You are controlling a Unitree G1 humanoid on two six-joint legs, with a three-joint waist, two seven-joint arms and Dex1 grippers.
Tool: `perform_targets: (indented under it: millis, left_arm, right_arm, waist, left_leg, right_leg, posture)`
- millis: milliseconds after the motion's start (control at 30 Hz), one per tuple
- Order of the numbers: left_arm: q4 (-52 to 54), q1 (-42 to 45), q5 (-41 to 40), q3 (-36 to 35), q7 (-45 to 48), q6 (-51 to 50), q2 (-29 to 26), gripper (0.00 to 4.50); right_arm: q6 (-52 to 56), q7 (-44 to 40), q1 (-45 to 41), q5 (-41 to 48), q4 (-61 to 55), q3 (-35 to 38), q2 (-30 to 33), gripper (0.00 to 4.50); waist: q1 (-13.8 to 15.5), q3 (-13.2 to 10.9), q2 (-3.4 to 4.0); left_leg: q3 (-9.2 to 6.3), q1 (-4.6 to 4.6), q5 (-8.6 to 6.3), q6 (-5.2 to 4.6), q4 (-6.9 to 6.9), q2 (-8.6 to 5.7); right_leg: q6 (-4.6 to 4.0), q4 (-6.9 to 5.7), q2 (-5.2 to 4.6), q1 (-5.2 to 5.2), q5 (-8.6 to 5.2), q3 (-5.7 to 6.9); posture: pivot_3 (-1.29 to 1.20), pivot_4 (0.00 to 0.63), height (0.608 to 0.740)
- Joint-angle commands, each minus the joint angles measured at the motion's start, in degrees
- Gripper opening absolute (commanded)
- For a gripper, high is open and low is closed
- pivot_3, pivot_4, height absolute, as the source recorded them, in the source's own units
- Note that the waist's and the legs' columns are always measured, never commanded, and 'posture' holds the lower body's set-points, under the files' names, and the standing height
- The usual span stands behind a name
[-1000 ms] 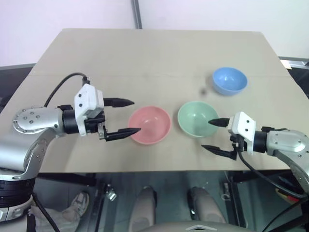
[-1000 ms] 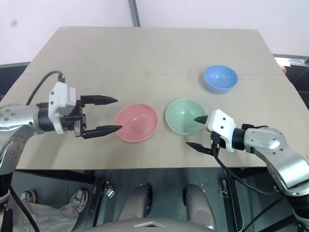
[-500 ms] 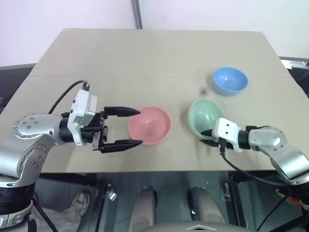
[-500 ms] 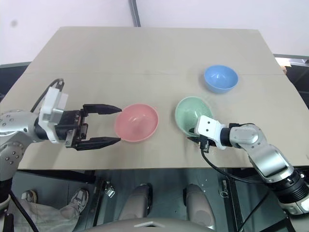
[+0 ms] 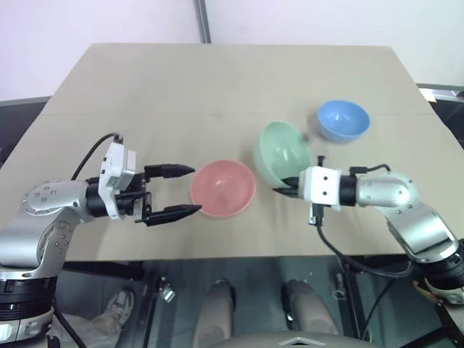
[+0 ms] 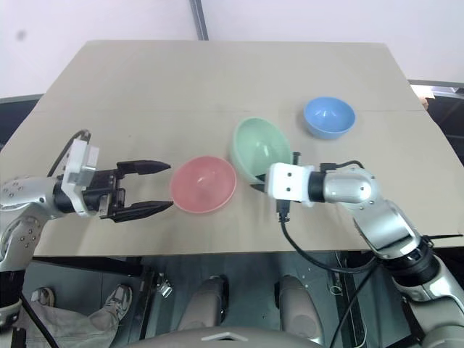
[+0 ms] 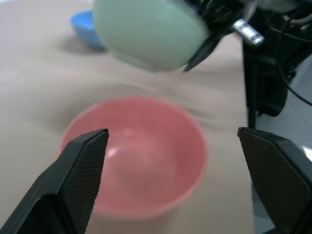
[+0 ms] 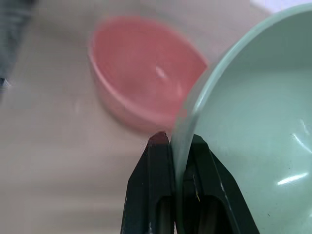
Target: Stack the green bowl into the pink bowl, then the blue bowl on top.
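My right tool (image 5: 284, 190) is clamped on the rim of the pale mint-green round plastic bowl (image 5: 281, 153), holding it tilted and off the beige counter (image 5: 217, 87), a little right of the frame's centre. The salmon-pink round plastic bowl (image 5: 222, 188) sits on the counter just left of the green one, near the frame's middle. My left tool (image 5: 183, 190), at the lower left, has its two black fingers spread wide apart, pointing at the pink bowl without touching it. The sky-blue round plastic bowl (image 5: 343, 120) rests on the counter at the upper right, near the green bowl.
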State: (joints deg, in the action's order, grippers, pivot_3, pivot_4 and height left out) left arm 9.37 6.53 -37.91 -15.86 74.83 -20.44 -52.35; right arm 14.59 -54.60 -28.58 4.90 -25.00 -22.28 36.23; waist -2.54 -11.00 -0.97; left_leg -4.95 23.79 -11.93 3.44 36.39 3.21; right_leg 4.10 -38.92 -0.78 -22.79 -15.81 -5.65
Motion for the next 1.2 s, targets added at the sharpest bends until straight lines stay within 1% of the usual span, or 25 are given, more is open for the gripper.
perform_targets:
  millis: [33,200,333,367,433,500,667,733,800,833,900,967,1000,1067,1200]
  left_arm:
    - [-4.93,-2.11,3.04,-3.02,2.59,5.22,-1.40,4.50]
    - [-7.26,-3.65,4.30,-4.41,3.75,7.20,-2.13,4.50]
    - [-6.58,-5.40,4.27,-5.55,3.81,7.37,-2.37,4.50]
    - [-6.25,-5.84,4.25,-5.88,3.65,7.30,-2.36,4.50]
    - [-5.73,-6.60,3.91,-6.86,3.28,6.88,-2.35,4.50]
    - [-5.54,-6.99,3.81,-7.44,3.06,6.83,-2.30,4.50]
    - [-4.51,-6.47,3.32,-7.31,1.89,6.38,-1.52,4.50]
    - [-3.64,-5.58,2.72,-6.99,1.47,5.81,-1.24,4.50]
    - [-2.06,-4.35,1.38,-6.49,1.32,4.49,-1.19,4.50]
    - [-1.40,-3.82,0.84,-6.22,1.54,3.93,-1.27,4.50]
    - [0.51,-2.12,-0.73,-5.60,1.77,2.26,-1.64,4.50]
    - [2.25,1.04,-3.08,-5.17,1.56,-0.32,-2.26,4.50]
    - [2.90,2.02,-4.07,-5.07,1.73,-1.53,-2.68,4.50]
    - [4.05,2.74,-4.83,-5.04,2.04,-2.89,-3.30,4.50]
    - [5.93,1.21,-5.89,-6.18,2.29,-4.73,-4.13,4.50]
  right_arm:
    - [-6.76,-3.91,-6.03,-3.74,3.80,-5.45,-2.96,0.03]
    - [-10.34,-6.20,-12.14,-5.47,13.80,-8.58,-8.83,0.03]
    - [-13.74,-5.72,-13.72,-7.14,19.03,-8.50,-11.58,1.69]
    - [-14.55,-5.02,-13.77,-7.35,19.44,-7.74,-11.99,2.26]
    - [-13.80,-3.58,-13.52,-6.60,18.14,-5.24,-12.28,3.23]
    - [-10.23,-2.54,-12.74,-3.11,14.50,-1.55,-12.53,3.23]
    - [3.82,2.13,-13.24,6.93,5.87,10.49,-12.35,3.23]
    - [7.66,3.33,-13.84,7.66,4.98,14.39,-9.70,3.23]
    - [8.69,5.19,-14.17,4.11,7.25,16.21,-5.68,3.23]
    - [7.43,5.69,-14.32,2.10,9.24,16.10,-3.88,3.23]
    - [2.63,4.03,-15.08,-0.86,15.54,14.52,-0.40,3.23]
    - [-2.47,5.44,-16.93,-6.13,27.75,11.78,1.44,3.23]
    - [-4.94,6.19,-17.91,-8.21,33.44,10.67,1.59,3.23]
    - [-9.21,8.50,-20.39,-10.02,44.44,10.16,-0.12,3.23]
    - [-16.43,11.14,-25.78,-13.88,62.49,8.52,-2.58,3.23]
  waist:
    - [0.02,0.00,-0.01]
    - [0.23,0.00,-0.02]
    - [0.18,0.00,-0.01]
    - [0.15,0.00,-0.01]
    - [0.15,-0.01,0.00]
    - [0.18,-0.01,0.01]
    - [0.20,-0.01,0.00]
    - [0.22,-0.01,0.01]
    - [0.30,-0.01,0.01]
    - [0.31,-0.01,0.00]
    - [0.17,-0.01,0.00]
    - [0.01,-0.01,0.00]
    - [-0.16,-0.01,0.00]
    - [-0.67,-0.01,-0.01]
    - [-1.72,-0.11,0.12]
  left_leg:
    - [0.00,0.02,0.00,0.00,0.00,0.00]
    - [-0.01,-0.01,0.01,0.01,0.00,0.02]
    - [0.00,0.03,0.00,0.02,-0.01,0.02]
    - [0.00,0.03,0.00,0.02,-0.03,0.01]
    - [-0.01,0.03,0.00,0.02,-0.07,0.02]
    - [-0.01,0.03,0.00,0.02,-0.08,0.02]
    - [-0.02,0.06,0.01,0.02,-0.08,0.02]
    - [-0.01,0.05,0.00,0.02,-0.08,0.02]
    - [-0.01,0.05,0.01,0.02,-0.08,0.01]
    - [0.00,0.06,0.01,0.02,-0.07,0.00]
    - [0.01,0.05,0.00,0.02,-0.07,0.00]
    - [0.04,0.04,0.00,0.01,-0.08,0.00]
    - [0.05,0.03,0.00,0.01,-0.08,0.00]
    - [0.07,0.03,0.01,0.01,-0.07,0.01]
    - [0.15,0.10,0.00,0.01,-0.18,-0.03]
  right_leg:
    - [0.00,0.01,0.00,-0.02,0.00,0.00]
    - [0.00,-0.04,0.01,-0.03,0.00,0.04]
    - [-0.01,0.00,-0.01,-0.03,0.00,0.04]
    - [-0.01,0.00,-0.01,-0.04,0.00,0.04]
    - [-0.01,-0.02,0.00,-0.08,0.00,0.05]
    - [-0.01,-0.05,0.00,-0.11,0.00,0.05]
    - [-0.01,-0.06,0.00,-0.12,0.01,0.05]
    - [-0.01,-0.06,-0.01,-0.12,0.01,0.04]
    - [-0.01,-0.04,-0.01,-0.12,0.00,0.05]
    - [-0.02,-0.04,-0.02,-0.12,0.00,0.04]
    - [-0.02,-0.01,-0.03,-0.12,0.00,0.03]
    - [-0.01,-0.01,-0.02,-0.13,0.00,0.02]
    - [-0.01,-0.03,-0.02,-0.13,0.00,0.01]
    - [0.00,-0.03,-0.01,-0.15,0.01,-0.02]
    - [-0.02,-0.02,-0.05,-0.25,0.02,-0.10]
  posture:
    - [0.00,0.150,0.740]
    - [0.00,0.150,0.740]
    - [0.00,0.150,0.740]
    - [0.00,0.150,0.740]
    - [0.00,0.150,0.740]
    - [0.00,0.150,0.740]
    - [0.00,0.150,0.740]
    - [0.00,0.150,0.740]
    - [0.00,0.150,0.740]
    - [0.00,0.150,0.740]
    - [0.00,0.150,0.740]
    - [0.00,0.150,0.740]
    - [0.00,0.150,0.740]
    - [0.00,0.150,0.740]
    - [0.00,0.150,0.740]
